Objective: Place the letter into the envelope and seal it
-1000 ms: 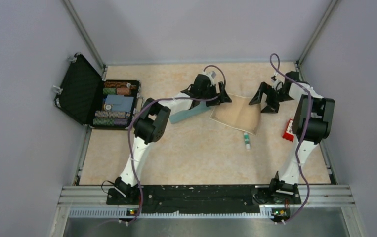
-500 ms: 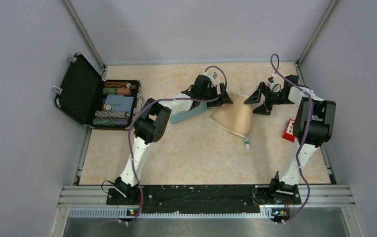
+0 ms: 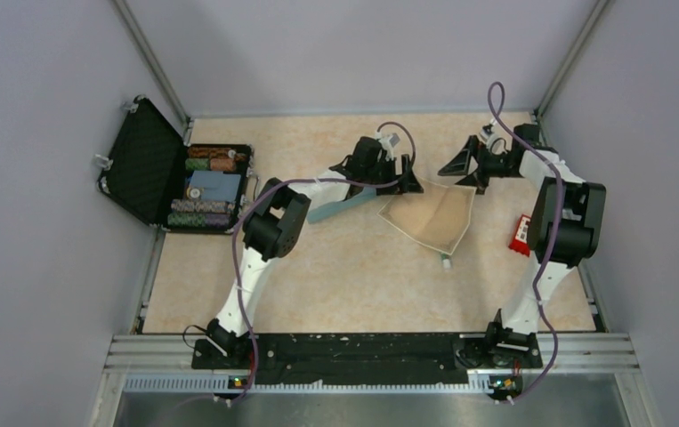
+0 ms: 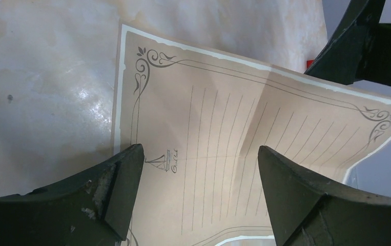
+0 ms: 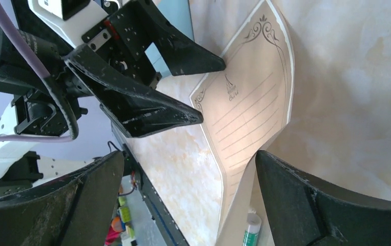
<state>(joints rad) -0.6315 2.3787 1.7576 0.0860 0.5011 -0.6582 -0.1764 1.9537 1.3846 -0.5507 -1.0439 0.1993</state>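
Hanging over the letter [image 3: 433, 218], my left gripper [image 3: 407, 176] and right gripper [image 3: 460, 166] both have jaws wide open. One edge looks lifted, I think. The envelope [image 3: 335, 208] lies beside it.

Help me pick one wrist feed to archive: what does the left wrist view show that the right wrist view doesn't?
Only the left wrist view: a sliver of a red object in the upper right. Only the right wrist view: the flat teal paper envelope, a white-and-green tube, a purple cable. Both: the beige lined letter sheet with its ornate border, the marbled tabletop, and the left gripper and right gripper, each open.
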